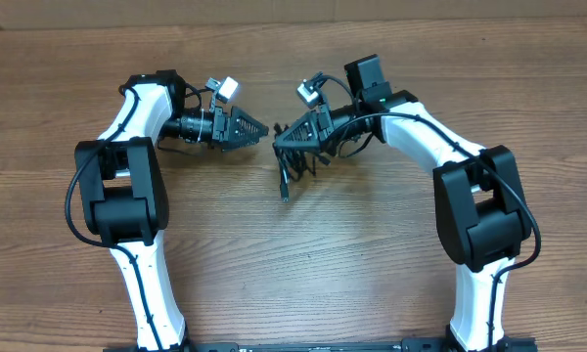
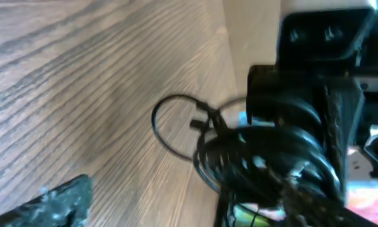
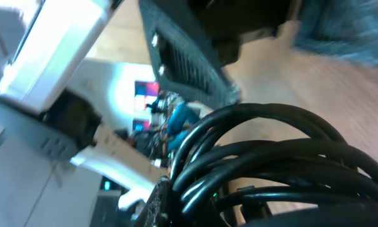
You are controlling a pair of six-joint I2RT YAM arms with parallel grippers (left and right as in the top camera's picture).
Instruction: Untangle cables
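Spreading under everything, the wood-grain worktop carries both arms. The right arm reaches inward with its right end effector clamped shut on the cables, a black bunch that hangs below its tips with one tail trailing down toward the worktop. The left arm points its left end effector at that bunch from just beside it, tips near but apart. It grips nothing and stands nearly fully open. A single loop sticks out of the bunch on the side facing it. Likely trouble: catching several strands at once and pulling would tighten the knot rather than free it, and the two end effectors, being so near, could knock together.
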